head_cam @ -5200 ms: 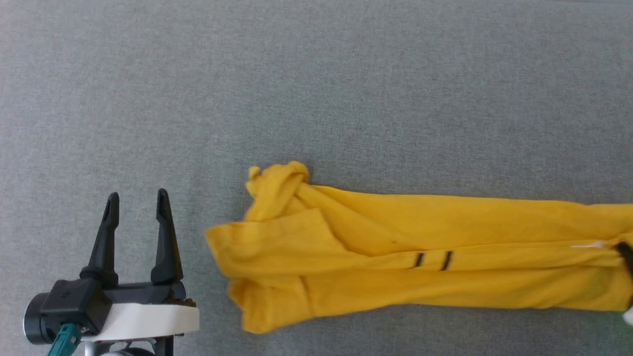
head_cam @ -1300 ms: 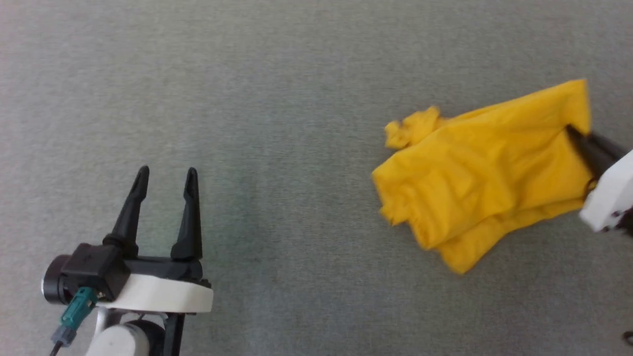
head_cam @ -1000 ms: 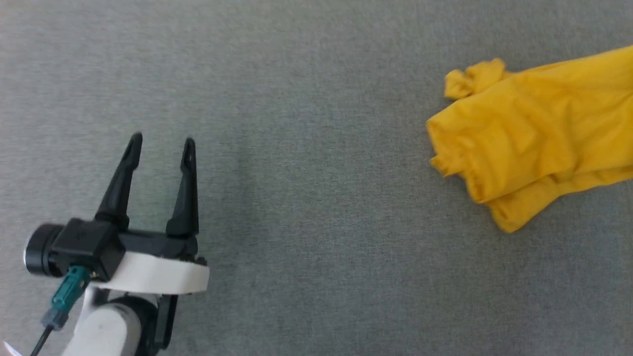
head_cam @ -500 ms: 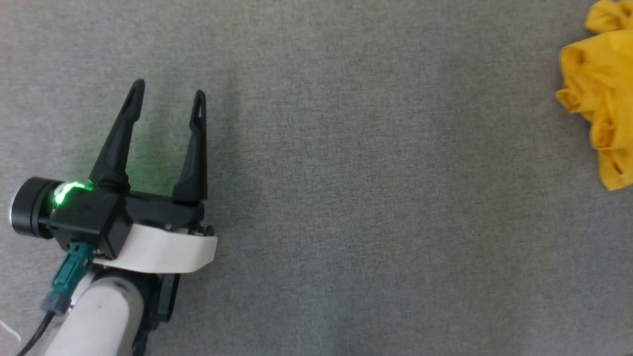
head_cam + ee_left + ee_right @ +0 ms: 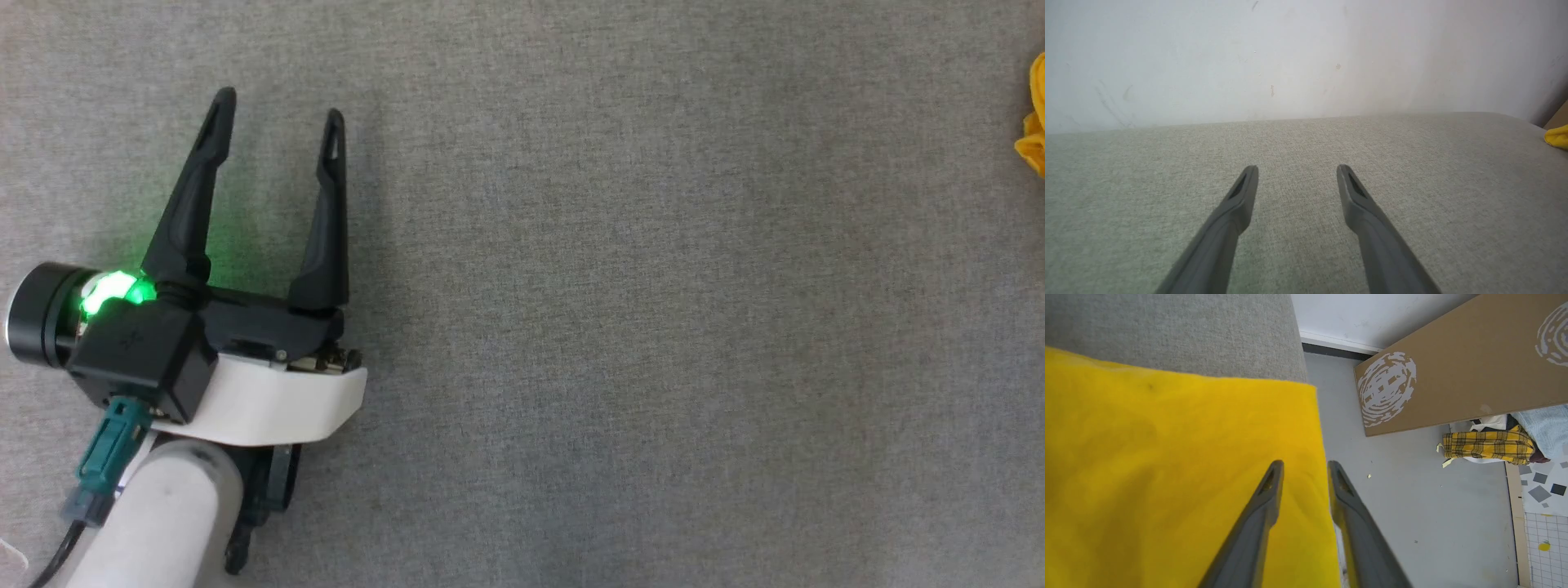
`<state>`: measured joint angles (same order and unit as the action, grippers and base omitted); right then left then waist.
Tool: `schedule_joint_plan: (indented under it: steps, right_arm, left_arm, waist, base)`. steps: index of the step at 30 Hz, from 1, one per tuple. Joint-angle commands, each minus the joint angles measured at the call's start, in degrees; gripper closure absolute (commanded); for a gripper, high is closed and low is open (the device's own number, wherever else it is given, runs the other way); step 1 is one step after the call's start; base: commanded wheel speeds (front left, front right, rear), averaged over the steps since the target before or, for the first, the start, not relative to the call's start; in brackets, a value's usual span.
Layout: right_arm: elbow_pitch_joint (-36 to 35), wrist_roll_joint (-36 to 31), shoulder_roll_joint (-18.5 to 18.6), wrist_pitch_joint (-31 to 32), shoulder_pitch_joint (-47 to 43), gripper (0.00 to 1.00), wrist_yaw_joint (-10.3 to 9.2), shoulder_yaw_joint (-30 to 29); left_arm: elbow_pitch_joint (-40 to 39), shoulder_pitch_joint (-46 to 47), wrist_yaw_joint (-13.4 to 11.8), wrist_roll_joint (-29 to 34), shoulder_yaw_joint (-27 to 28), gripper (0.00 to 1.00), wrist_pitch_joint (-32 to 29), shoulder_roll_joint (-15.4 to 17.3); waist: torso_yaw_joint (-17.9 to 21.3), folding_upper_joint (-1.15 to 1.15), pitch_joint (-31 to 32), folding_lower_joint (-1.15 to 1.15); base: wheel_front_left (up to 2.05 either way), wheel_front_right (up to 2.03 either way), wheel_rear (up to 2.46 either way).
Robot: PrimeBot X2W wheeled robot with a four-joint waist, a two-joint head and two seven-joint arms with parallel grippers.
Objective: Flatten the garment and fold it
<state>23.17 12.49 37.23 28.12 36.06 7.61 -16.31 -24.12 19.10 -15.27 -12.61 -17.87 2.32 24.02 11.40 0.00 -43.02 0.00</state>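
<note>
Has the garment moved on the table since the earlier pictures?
Yes. The garment went toward the robot's right, away from the left gripper, reaching the edge of the table.

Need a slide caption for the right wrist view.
Right end effector, fingers parted, above the yellow garment at the edge of the grey surface; cardboard panel and plaid cloth beyond.

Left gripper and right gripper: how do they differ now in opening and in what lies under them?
The left gripper has its fingers wider apart than the right gripper. The left gripper is over the bare grey surface; the right gripper is over the edge of the yellow garment, with the floor beyond. Both have two long dark fingers, and neither plainly grips anything.
</note>
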Motion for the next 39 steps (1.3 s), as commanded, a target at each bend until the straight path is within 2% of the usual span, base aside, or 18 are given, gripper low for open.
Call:
schedule_joint_plan:
  steps: [1,11,18,24,29,39]
  right_arm:
    - [0.3,-0.7,-0.3,-0.5,1.1,0.0,-0.12,0.1]
    - [-0.8,0.3,-1.4,-2.0,0.0,0.0,-0.12,0.8]
    - [-7.8,3.4,-5.7,-5.8,-5.2,0.0,-0.12,0.0]
    - [-16.9,5.3,-10.4,-8.2,-12.6,0.0,-0.12,-0.7]
    - [-24.0,5.1,-16.1,-11.2,-18.6,0.0,-0.12,-0.7]
    - [-29.1,1.3,-25.8,-19.5,-27.6,0.0,-0.12,1.0]
  left_arm:
    - [1.0,0.0,-0.5,0.1,0.1,0.0,0.7,-0.3]
    - [4.2,-1.9,-0.9,-0.2,-0.3,0.0,3.9,-0.8]
    - [7.4,-5.1,-2.8,-1.1,-0.2,0.0,6.3,-2.5]
    - [8.9,-6.2,-2.7,-0.3,-1.0,0.0,9.5,-2.8]
    - [9.6,-7.3,-2.2,-1.2,-0.8,0.0,11.4,-3.5]
    - [10.8,-12.5,-1.7,-3.4,1.1,0.0,12.6,-4.8]
  waist:
    - [-0.1,0.0,0.5,0.0]
    - [-1.5,0.0,7.2,0.0]
    - [-3.8,0.0,13.6,0.0]
    - [-6.4,0.0,18.3,0.0]
    - [-8.1,0.0,21.7,0.0]
    - [-10.3,0.0,27.8,0.0]
  base:
    - [0.0,0.0,0.0]
    - [0.0,0.0,0.0]
    - [0.0,0.0,0.0]
    - [0.0,0.0,0.0]
    - [0.0,0.0,0.0]
    - [0.0,0.0,0.0]
